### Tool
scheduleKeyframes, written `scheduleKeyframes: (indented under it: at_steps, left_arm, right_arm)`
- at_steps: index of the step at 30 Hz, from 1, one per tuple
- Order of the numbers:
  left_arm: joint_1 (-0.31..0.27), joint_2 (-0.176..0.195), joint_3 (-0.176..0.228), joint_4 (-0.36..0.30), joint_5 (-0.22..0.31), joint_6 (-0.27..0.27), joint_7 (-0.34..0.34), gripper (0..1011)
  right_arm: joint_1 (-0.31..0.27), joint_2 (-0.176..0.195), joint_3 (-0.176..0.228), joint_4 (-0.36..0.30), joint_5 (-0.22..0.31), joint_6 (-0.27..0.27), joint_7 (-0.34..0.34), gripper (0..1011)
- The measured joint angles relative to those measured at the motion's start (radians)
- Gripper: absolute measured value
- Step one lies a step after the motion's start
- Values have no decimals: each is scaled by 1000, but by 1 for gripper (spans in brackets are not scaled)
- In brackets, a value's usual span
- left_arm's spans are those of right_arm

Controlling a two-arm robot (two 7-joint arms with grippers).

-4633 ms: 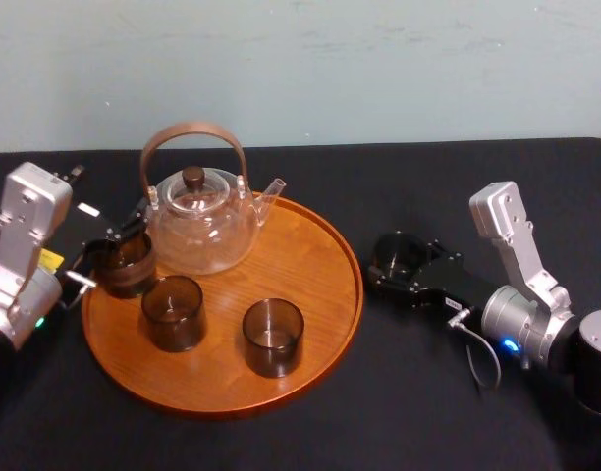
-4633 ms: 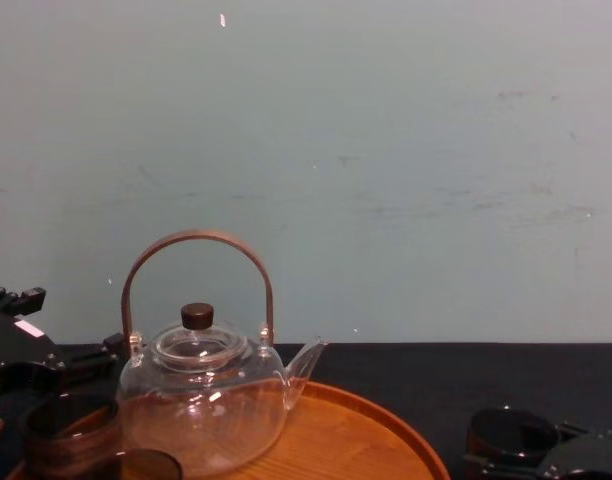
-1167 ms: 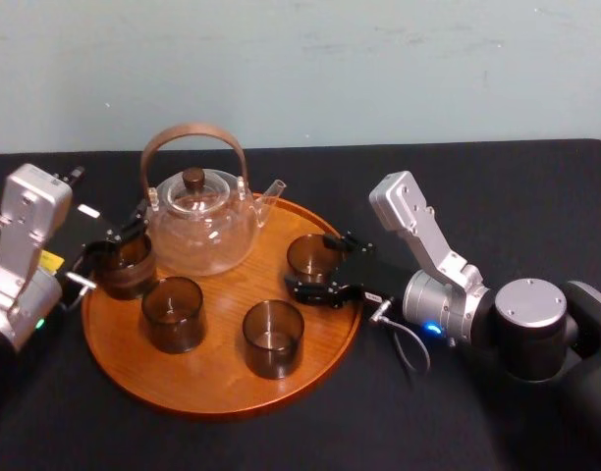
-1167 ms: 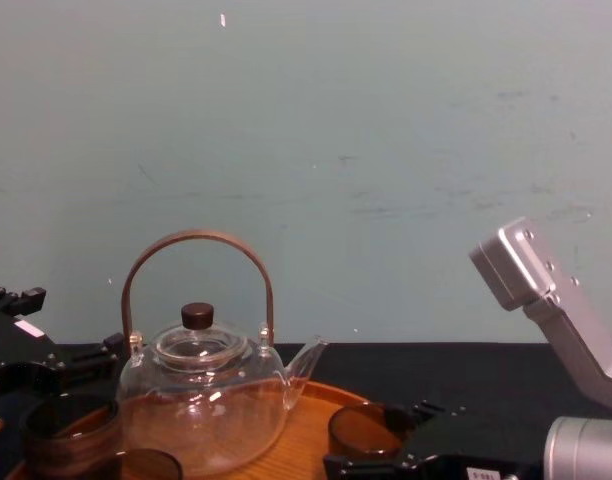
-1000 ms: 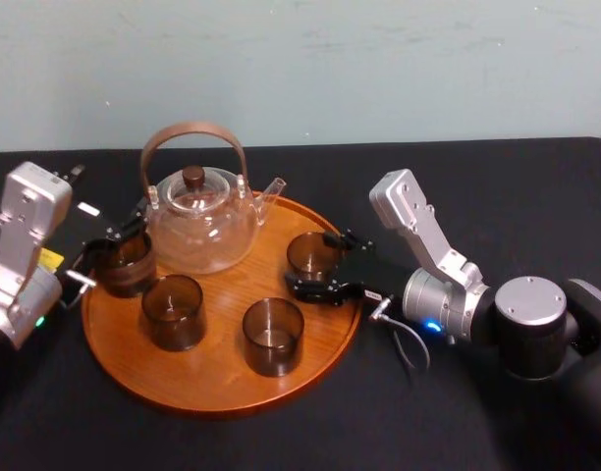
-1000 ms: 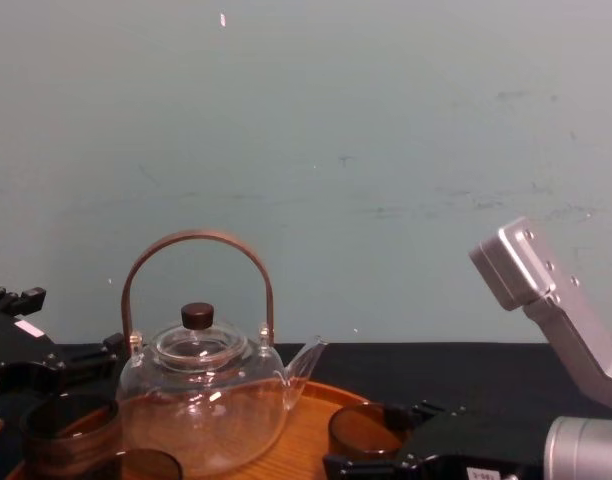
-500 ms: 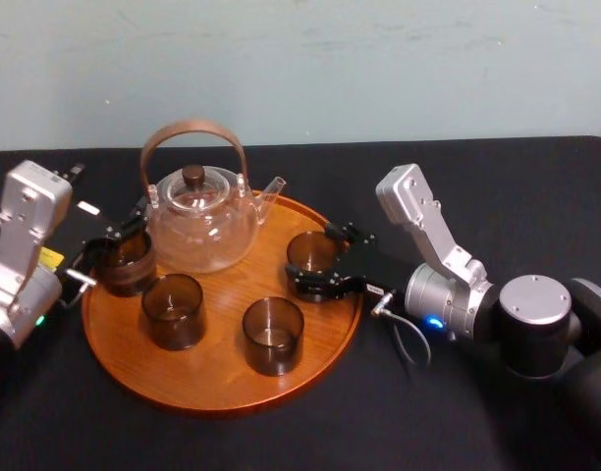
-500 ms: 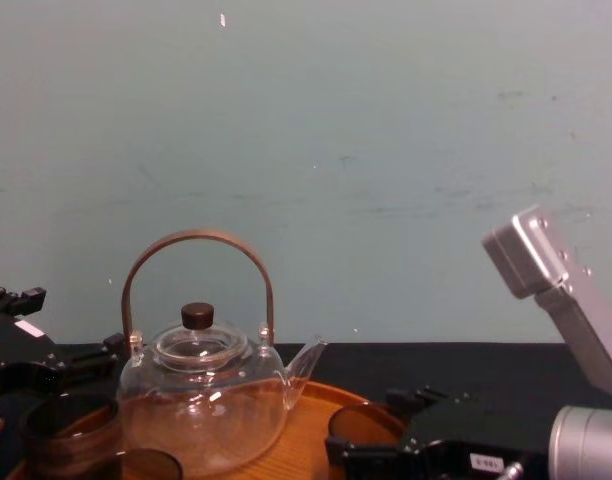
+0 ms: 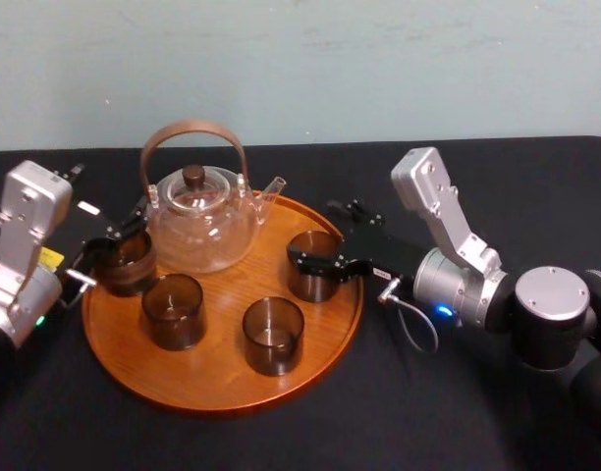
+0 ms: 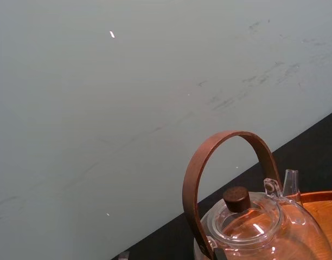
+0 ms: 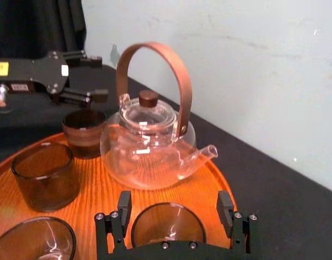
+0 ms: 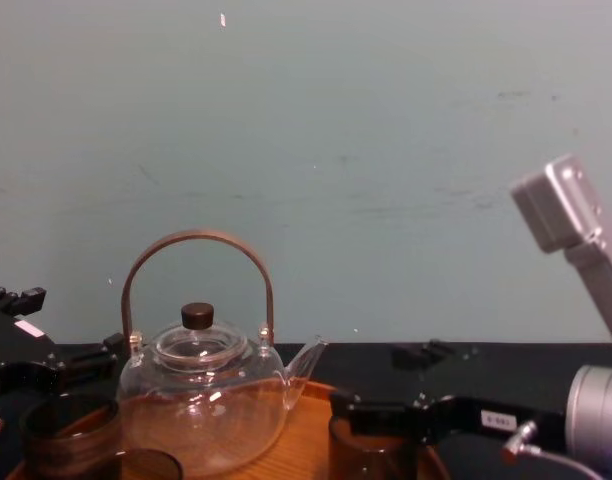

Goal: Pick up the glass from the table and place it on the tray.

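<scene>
Two right gripper (image 11: 174, 205) fingers (image 11: 123, 208) flanking glass (image 11: 167, 230) on tray (image 11: 101, 189), gaps visible from wrist

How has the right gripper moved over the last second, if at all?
Yes: the right gripper has risen. In the chest view it now sits higher against the teapot, open over the glass on the tray.

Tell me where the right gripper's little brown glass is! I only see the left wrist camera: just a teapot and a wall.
Observer: The glass stands on the tray, near its right rim.
Operator: Is the gripper squeezing it?
Observer: No, the right gripper is open, one finger each side, gaps showing.
Operator: Any other glasses?
Observer: Yes, three: two front glasses and a leftmost glass by the left gripper.
</scene>
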Motion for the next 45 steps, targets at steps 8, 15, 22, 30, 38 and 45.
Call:
scheduleKeyframes:
  at_steps: [8,15,22,30,38,45]
  left_arm:
    - [0,0,0,0,0,0,0,1001]
    - [0,0,0,0,0,0,0,1001]
    - [0,0,0,0,0,0,0,1001]
    - [0,0,0,0,0,0,0,1001]
    - [0,0,0,0,0,0,0,1001]
    - [0,0,0,0,0,0,0,1001]
  right_arm:
    - [-33,32,22,-88,10,-6,-13,1002]
    - [-88,70,62,-166,19,-14,-47,1002]
    - [-174,112,138,-227,51,-36,-84,1002]
    - [-248,139,205,-260,56,-53,-128,1002]
    - [-310,141,270,-269,37,-82,-174,1002]
    - [-322,136,283,-263,29,-89,-187,1002]
